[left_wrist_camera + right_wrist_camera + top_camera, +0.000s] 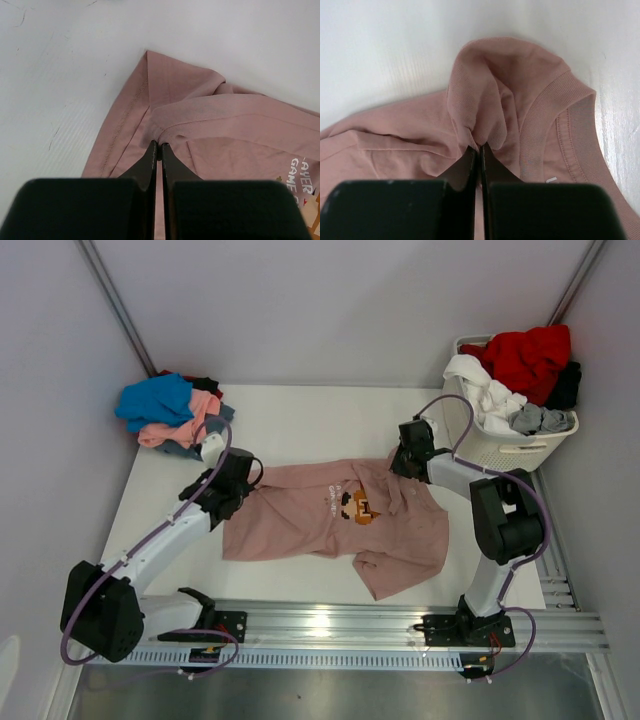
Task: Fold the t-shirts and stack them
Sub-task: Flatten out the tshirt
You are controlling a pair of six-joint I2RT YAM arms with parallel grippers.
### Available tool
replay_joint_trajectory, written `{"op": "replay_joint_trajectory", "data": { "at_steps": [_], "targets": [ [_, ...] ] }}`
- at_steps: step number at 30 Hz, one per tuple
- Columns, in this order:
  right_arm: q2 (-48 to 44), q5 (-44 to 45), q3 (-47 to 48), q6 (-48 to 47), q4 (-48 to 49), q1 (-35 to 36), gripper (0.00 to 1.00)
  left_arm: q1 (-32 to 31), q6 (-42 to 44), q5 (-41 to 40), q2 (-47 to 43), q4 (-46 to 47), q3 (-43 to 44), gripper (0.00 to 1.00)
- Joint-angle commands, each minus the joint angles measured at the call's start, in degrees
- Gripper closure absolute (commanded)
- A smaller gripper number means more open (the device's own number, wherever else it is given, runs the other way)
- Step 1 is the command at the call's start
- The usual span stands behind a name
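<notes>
The dusty-pink t-shirt (330, 520) lies spread on the white worktop (300, 420), stretched between the two tools, with its chest print (352, 503) facing up. The left tool (238, 482) has its fingers pressed together on a raised fold of pink cloth at the shirt's left end. In the left wrist view a stitched edge runs away from the fingertips on their left side, and white lettering shows to their lower right. The right tool (406, 462) is closed too, pinching a puckered ridge of the same shirt. In the right wrist view the ribbed collar (547, 117) curves just to the right of the fingertips.

Behind the left tool, at the worktop's far corner, sits a pile of t-shirts (172, 415) in blue, salmon and slate. Behind and to the right of the right tool stands a white slatted laundry basket (505, 448) holding red, white and grey garments.
</notes>
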Motion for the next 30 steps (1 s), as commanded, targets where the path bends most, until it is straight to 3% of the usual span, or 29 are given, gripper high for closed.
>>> {"op": "replay_joint_trajectory", "data": {
  "at_steps": [1, 6, 12, 15, 19, 20, 23, 30],
  "targets": [
    [-1.81, 0.74, 1.95, -1.43, 1.02, -0.13, 1.0, -0.16, 0.49, 0.19, 0.17, 1.64, 0.59, 0.99],
    [-3.04, 4.07, 5.19, -4.67, -1.86, -0.04, 1.0, -0.08, 1.1, -1.21, 0.09, -0.11, 1.98, 0.99],
    [-9.09, 15.4, 9.42, -7.66, -7.32, -1.88, 1.0, 0.71, 5.4, -8.5, -2.2, -2.14, 6.81, 0.99],
    [-14.54, 23.39, 9.69, -7.84, -8.64, -4.43, 1.0, 6.23, 7.69, -8.08, -4.92, -2.32, 8.76, 0.99],
    [-22.27, 30.0, 8.11, -5.57, -9.61, -10.57, 1.0, 22.64, 9.1, -0.53, -10.36, -1.27, 10.34, 0.99],
    [-23.94, 31.14, 7.67, -4.86, -9.61, -13.11, 1.0, 24.08, 10.32, -0.42, -11.24, -1.26, 12.95, 1.0],
    [-29.5, 32.29, 6.7, -3.1, -7.95, -14.9, 1.0, 24.45, 14.1, -3.76, -9.67, -3.2, 16.41, 0.99],
    [-35.38, 25.79, 7.05, -5.73, -4.16, -14.9, 1.0, 24.45, 16.3, -0.42, -9.58, -1.62, 18.08, 1.0]
  ]
}}
